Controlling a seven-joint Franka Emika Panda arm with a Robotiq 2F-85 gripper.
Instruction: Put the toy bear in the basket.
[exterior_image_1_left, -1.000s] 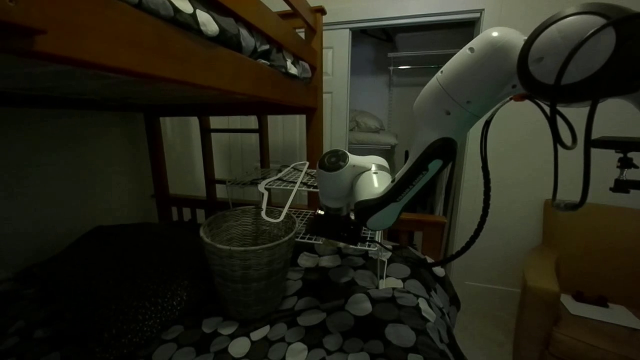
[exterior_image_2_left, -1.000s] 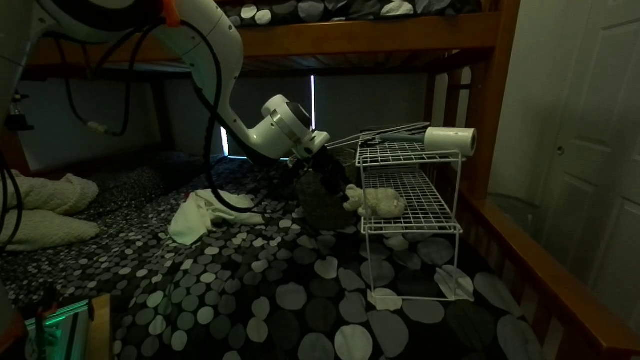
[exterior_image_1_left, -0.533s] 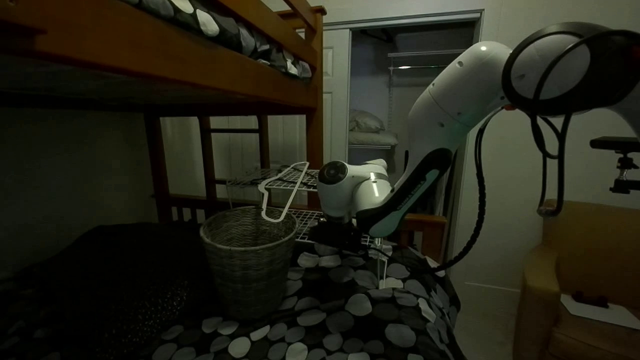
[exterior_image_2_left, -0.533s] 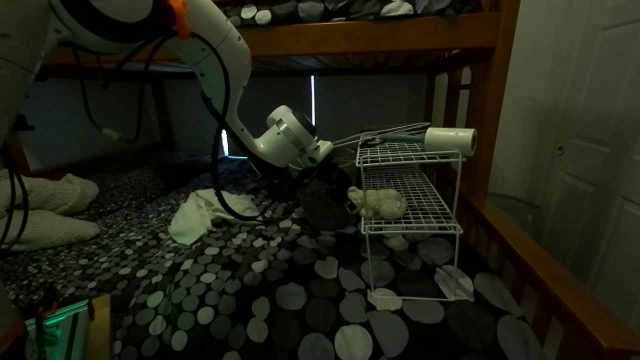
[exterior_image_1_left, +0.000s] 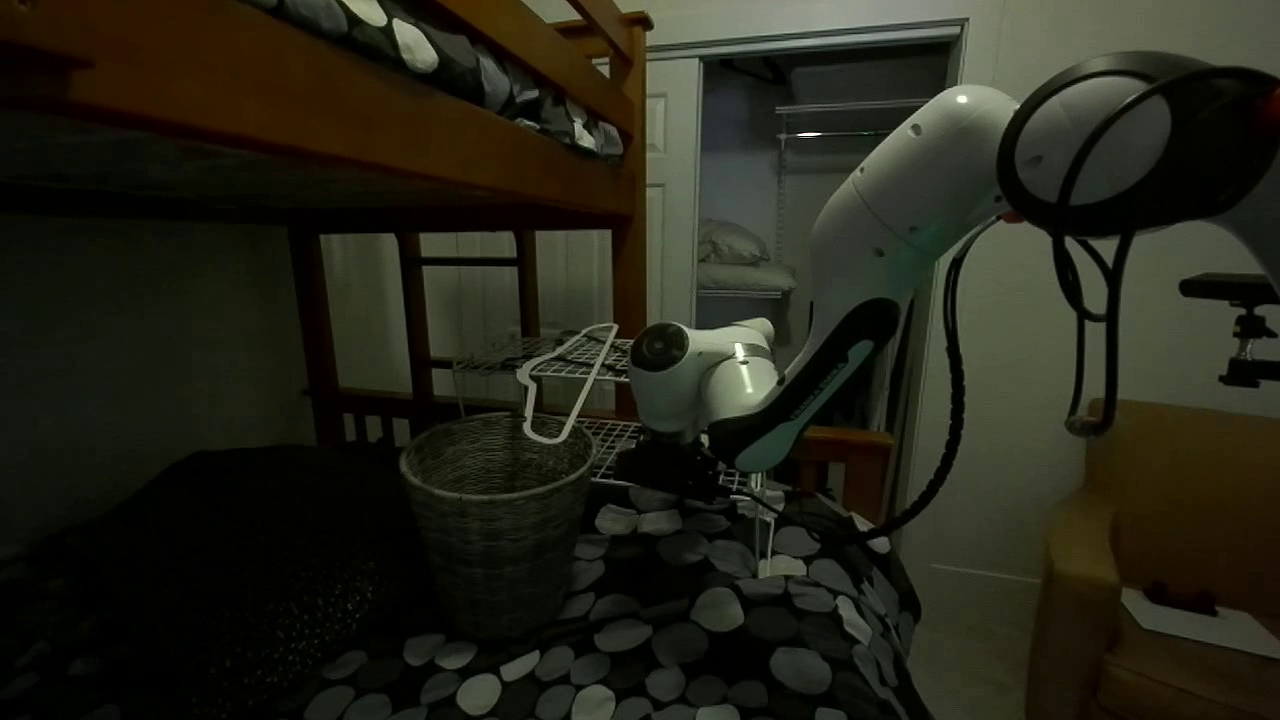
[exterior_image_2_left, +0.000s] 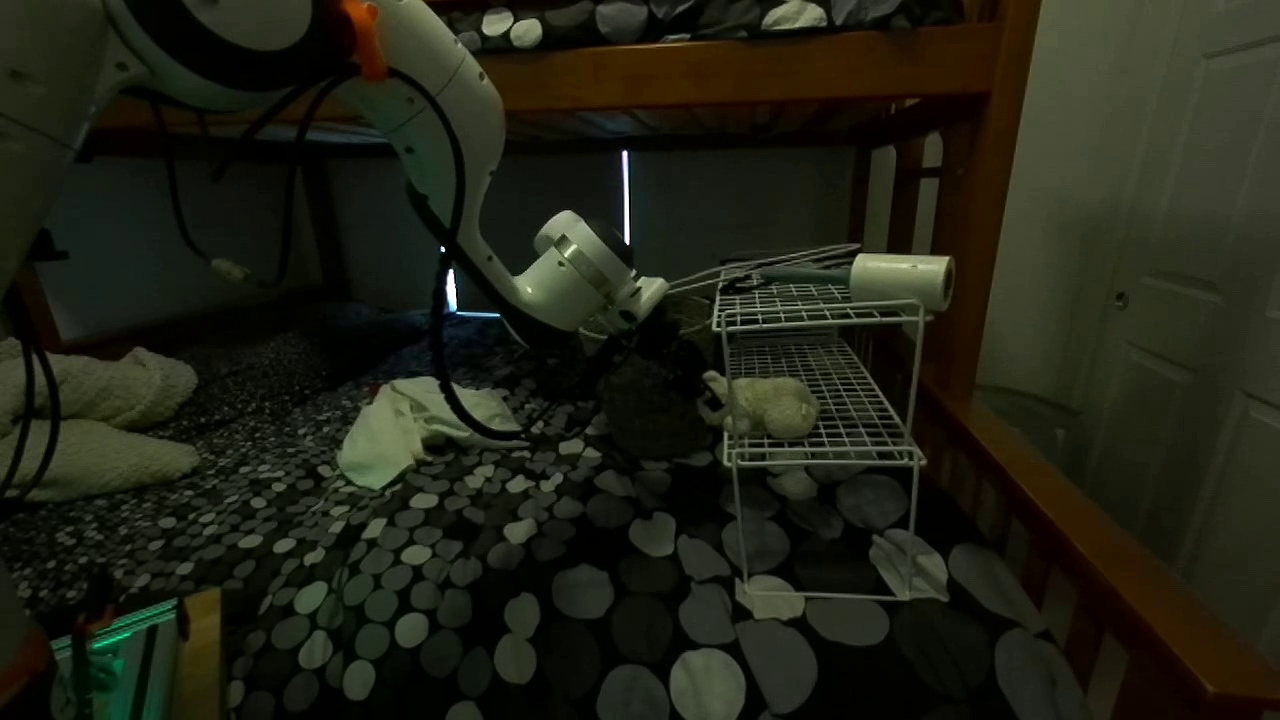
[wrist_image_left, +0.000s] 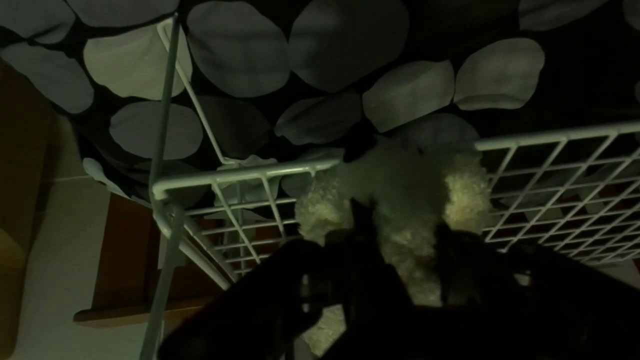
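1. The toy bear (exterior_image_2_left: 775, 407) lies on the lower level of the white wire rack (exterior_image_2_left: 820, 463), its left end poking past the rack's left edge in an exterior view.
2. The hand (wrist_image_left: 403, 220) is at that left end. In the wrist view its dark fingers (wrist_image_left: 363, 225) stand apart, with pale plush between them; whether they squeeze it, I cannot tell.
3. The basket (exterior_image_1_left: 500, 560) stands upright on the dotted bedspread (exterior_image_1_left: 690, 640), to the left of the hand in an exterior view.
4. A white roll (exterior_image_2_left: 902, 282) lies at the right end of the rack's upper level.
5. A white hanger-like frame (exterior_image_1_left: 590, 382) juts from that level and crosses the basket's far rim in an exterior view; I cannot tell if they touch.
6. A pale cloth (exterior_image_2_left: 385, 440) lies left of the basket in an exterior view.
7. The arm (exterior_image_1_left: 900, 200) enters from the right in an exterior view, above an armchair (exterior_image_1_left: 1180, 470).
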